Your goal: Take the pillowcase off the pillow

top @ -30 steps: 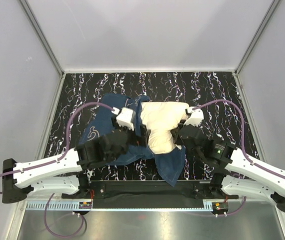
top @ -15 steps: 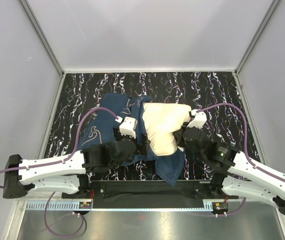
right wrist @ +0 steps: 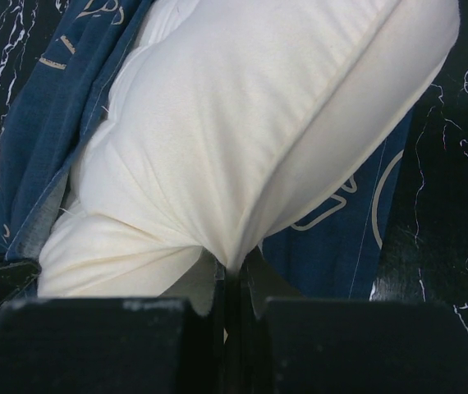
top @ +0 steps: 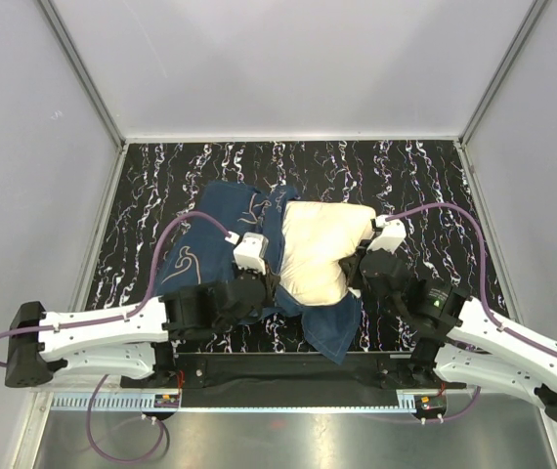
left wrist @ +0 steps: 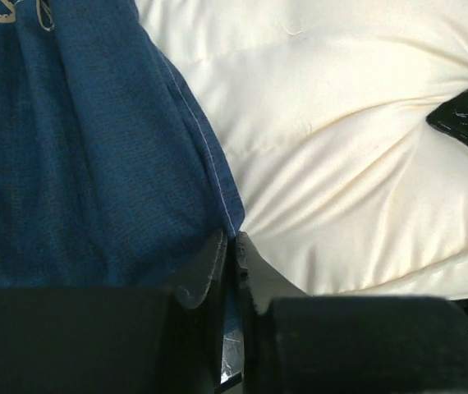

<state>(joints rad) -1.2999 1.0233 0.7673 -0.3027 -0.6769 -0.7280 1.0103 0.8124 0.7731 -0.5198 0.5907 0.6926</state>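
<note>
The left gripper [left wrist: 231, 250] is pinched tight on the edge of the big navy-blue cloth pillowcase [top: 195, 252], which lies beside and under the plump cream pillow [top: 322, 249], and the right gripper [right wrist: 234, 275] pinches the pillow's soft side, so either small bite of cloth might slip when pulled.

Robotics lab test cell: plain grey panel walls [top: 288, 59] in aluminium framing [top: 83, 73] enclose a black marble-patterned tabletop [top: 425, 176] stretching beyond the jaws, with purple cables [top: 153, 266] and a bare steel bench edge [top: 278, 435] behind them, by the bolted arm bases [top: 24, 352].
</note>
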